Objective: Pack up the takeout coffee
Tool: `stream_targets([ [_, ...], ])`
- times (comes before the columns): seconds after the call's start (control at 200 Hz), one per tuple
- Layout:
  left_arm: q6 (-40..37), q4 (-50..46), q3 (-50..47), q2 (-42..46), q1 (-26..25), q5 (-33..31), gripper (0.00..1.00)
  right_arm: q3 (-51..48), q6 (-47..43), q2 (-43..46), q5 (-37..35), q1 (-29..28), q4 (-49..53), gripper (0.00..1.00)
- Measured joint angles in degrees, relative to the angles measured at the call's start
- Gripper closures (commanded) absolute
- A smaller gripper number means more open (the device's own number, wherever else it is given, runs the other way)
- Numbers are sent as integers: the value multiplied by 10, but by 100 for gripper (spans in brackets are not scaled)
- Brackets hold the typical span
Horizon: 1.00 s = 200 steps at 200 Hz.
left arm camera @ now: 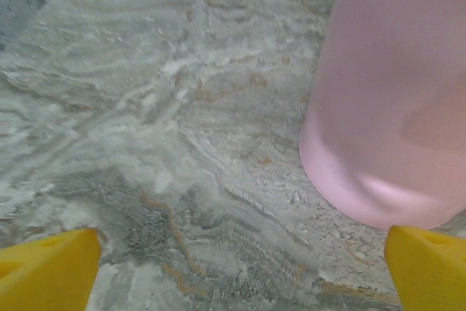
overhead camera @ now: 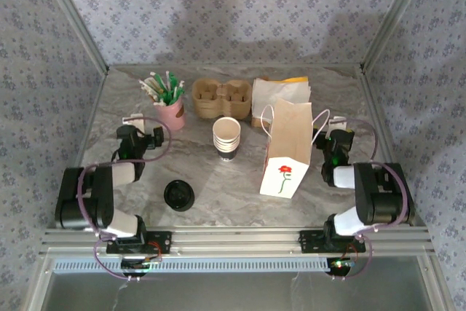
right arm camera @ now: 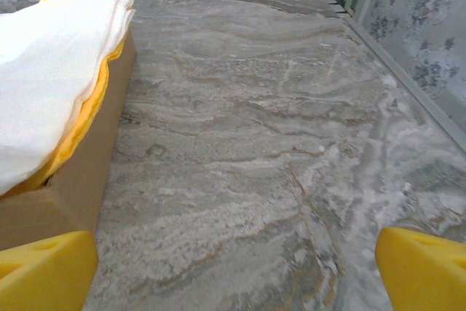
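Left jaws, right jaws apart, empty. Pink cup (left arm camera: 393,92) beside left jaws; swinging out we could tip it.

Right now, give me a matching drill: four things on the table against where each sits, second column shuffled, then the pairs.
Things:
1. pink plastic cup of stirrers
2. brown moulded cardboard cup carrier
3. paper bag with red flower print
4. stack of white paper cups with a dark base

Places:
A. centre of the marble table, in front of the carrier
B. near the right fingers, on their left
C. just ahead of the left fingers
D. back centre, beside the cardboard box of napkins

Pairs: 1-C, 2-D, 3-B, 4-A.
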State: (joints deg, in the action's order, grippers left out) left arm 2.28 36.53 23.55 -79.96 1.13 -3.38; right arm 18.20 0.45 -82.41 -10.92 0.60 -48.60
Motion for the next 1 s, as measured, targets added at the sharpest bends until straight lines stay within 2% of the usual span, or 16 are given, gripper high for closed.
stream_targets([
  [0.205,15,-136,12,207,0,-47,0,4,24,178,-9,14,95,0],
  [0.315,50,-240,36,313,0,-74,0,37,75,281,-24,37,186,0],
  [0.385,101,-329,70,368,0,-91,0,84,165,343,-43,57,278,0],
  [0.47,176,-423,118,430,0,-99,0,158,314,396,-50,96,393,0],
  [0.57,247,-476,146,496,1,-77,0,219,441,420,-17,143,444,0],
  [0.64,300,-492,154,541,3,-44,0,245,507,426,12,151,450,0],
  [0.74,360,-516,173,547,4,12,0,269,575,419,50,152,443,0],
  [0.865,381,-593,237,483,3,86,1,321,626,391,89,152,455,3],
  [0.999,366,-676,309,426,-21,125,4,487,609,311,143,138,546,6],
])
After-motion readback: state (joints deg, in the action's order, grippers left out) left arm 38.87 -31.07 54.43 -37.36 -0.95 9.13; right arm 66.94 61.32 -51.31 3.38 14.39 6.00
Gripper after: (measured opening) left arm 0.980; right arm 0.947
